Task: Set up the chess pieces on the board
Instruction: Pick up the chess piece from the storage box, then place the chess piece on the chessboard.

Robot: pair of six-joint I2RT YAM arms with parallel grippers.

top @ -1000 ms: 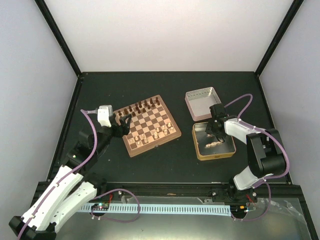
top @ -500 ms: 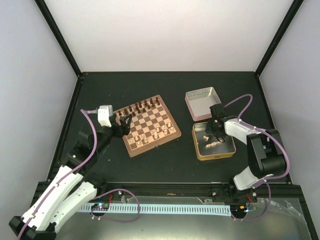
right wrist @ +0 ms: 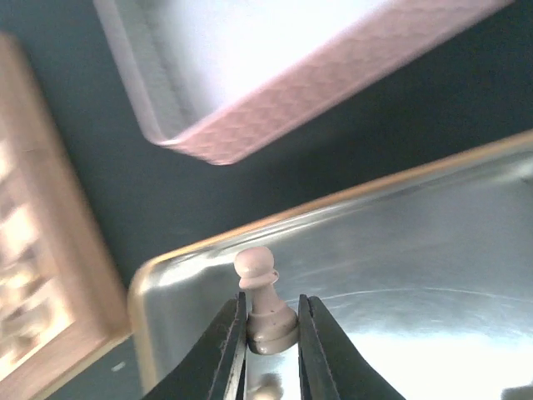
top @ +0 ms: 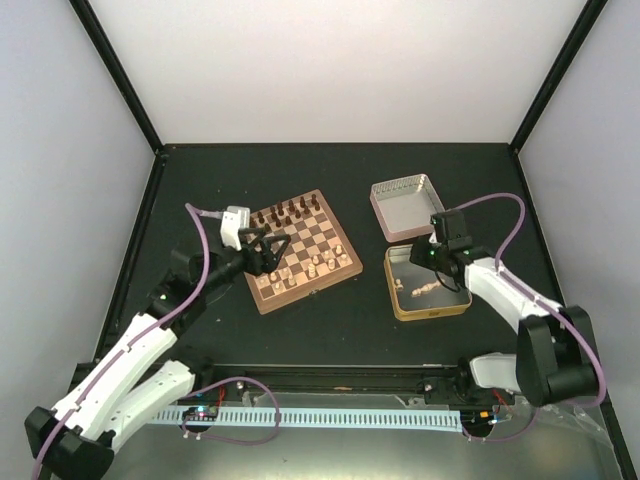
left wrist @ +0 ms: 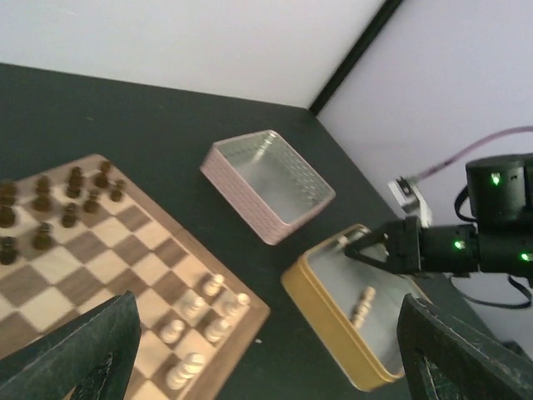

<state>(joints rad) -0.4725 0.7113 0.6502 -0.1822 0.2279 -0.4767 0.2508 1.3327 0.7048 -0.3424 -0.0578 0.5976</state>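
The board point(top: 318, 243) lies left of centre, with dark pieces point(top: 286, 213) along its far edge and several cream pieces point(top: 314, 265) near its near edge. My left gripper point(top: 272, 250) hovers over the board's left part, open and empty; in its wrist view the fingers point(left wrist: 79, 350) stand wide apart above the board point(left wrist: 100, 267) and cream pieces point(left wrist: 200, 310). My right gripper point(right wrist: 268, 321) is shut on a cream pawn point(right wrist: 263, 300) held by its base, upright, well above the gold tin's floor point(right wrist: 416, 275). Another cream piece point(top: 425, 290) lies flat in the tin.
The gold rectangular tin point(top: 402, 306) sits right of the board. The pinkish-silver square lid point(top: 381, 222) lies behind it, also in the left wrist view point(left wrist: 250, 218) and right wrist view point(right wrist: 333, 92). Black side rails bound the table.
My left arm has swung right, from the board's left edge to over the board. My right gripper has risen from the tin with the pawn.
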